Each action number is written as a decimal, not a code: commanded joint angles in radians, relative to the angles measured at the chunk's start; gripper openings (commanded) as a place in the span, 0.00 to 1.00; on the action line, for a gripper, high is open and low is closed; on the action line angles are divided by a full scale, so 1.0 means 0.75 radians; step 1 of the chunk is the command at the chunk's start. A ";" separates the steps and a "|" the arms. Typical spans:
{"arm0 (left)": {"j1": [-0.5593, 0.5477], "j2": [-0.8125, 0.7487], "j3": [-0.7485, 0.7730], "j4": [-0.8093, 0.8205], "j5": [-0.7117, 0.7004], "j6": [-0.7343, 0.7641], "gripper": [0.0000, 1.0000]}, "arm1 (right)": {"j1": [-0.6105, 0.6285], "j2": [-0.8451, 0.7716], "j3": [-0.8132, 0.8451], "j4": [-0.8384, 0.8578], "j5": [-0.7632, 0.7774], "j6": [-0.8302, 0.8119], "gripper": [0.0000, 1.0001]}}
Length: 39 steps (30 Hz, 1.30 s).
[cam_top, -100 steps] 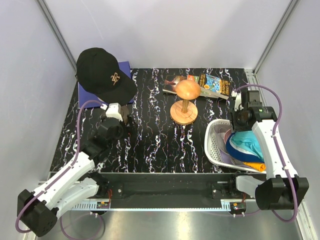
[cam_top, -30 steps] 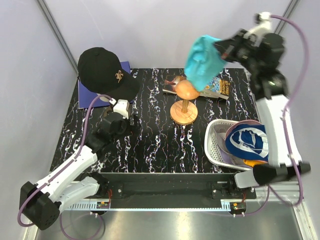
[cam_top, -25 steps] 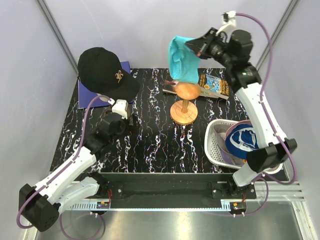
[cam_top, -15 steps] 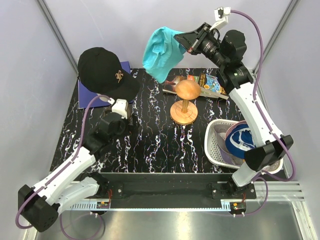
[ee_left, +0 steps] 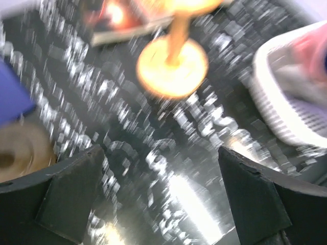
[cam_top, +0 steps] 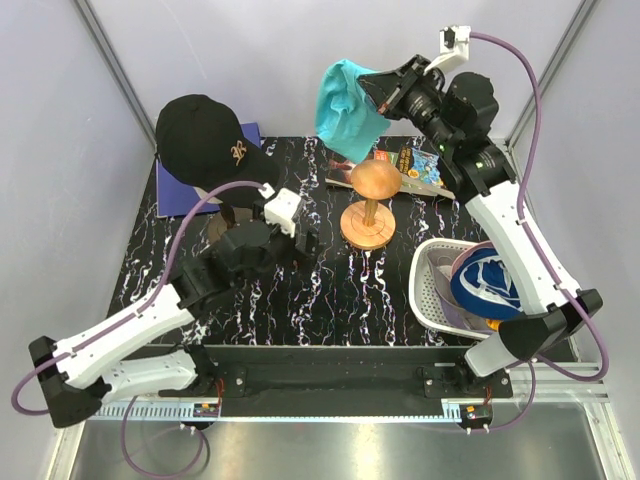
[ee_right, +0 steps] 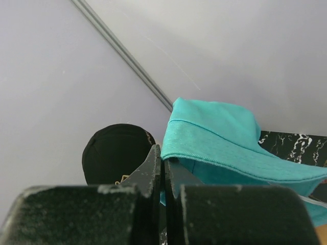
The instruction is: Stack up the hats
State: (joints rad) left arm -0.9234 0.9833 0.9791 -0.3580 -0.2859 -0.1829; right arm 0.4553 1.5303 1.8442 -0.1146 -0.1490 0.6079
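- Worktop (cam_top: 340, 290): 1 black marbled surface with pale walls on 3 sides. The widest bare stretch lies at centre front, between the 2 arms. The left wrist view is blurred by motion, so little detail can be read there.
- Right end effector (cam_top: 374, 88): raised high over the rear edge, jaws pinched narrow on the brim of the teal hat (cam_top: 348, 108). The hat hangs in the air above and just behind the wooden stand (cam_top: 368, 200), apart from it.
- Left end effector (cam_top: 303, 245): well above the worktop left of the stand, jaws spread wide, nothing between them.
- White basket (cam_top: 425, 262): 1, at the right front edge. Its far side is cut off by the right arm.
- Blue-and-white hat (cam_top: 490, 283): 1, lying on top in the basket. An orange scrap and a lavender piece of fabric show beneath it, so the number of hats below cannot be told.
- Black cap (cam_top: 205, 140): 1, at the rear left corner, over a blue board (cam_top: 250, 133). Its support is hidden under the crown.
- Printed packets (cam_top: 425, 165): behind the stand and overlapping, so the count is unclear.
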 commanded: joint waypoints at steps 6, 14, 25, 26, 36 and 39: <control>-0.106 0.401 0.570 0.544 -0.396 0.178 0.99 | 0.141 -0.134 -0.093 -0.001 0.354 -0.033 0.00; -0.088 0.693 0.891 0.577 -0.526 0.119 0.98 | 0.219 -0.163 -0.099 -0.017 0.454 0.014 0.00; 0.024 0.740 0.822 0.908 -0.408 0.023 0.89 | 0.262 -0.163 -0.093 -0.013 0.444 0.051 0.00; 0.026 0.738 0.793 0.941 -0.372 0.021 0.88 | 0.262 -0.163 -0.099 -0.013 0.444 0.057 0.00; 0.067 0.763 0.707 1.134 -0.114 -0.014 0.32 | 0.262 -0.173 -0.115 -0.019 0.462 0.043 0.00; 0.090 0.724 0.666 1.101 -0.016 -0.004 0.00 | 0.262 -0.197 -0.121 -0.035 0.562 -0.045 0.00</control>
State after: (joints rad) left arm -0.8833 1.5547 1.5070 0.3988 -0.4194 -0.1799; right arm 0.6449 1.4410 1.7496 -0.1677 0.1917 0.6395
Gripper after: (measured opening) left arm 0.115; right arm 0.017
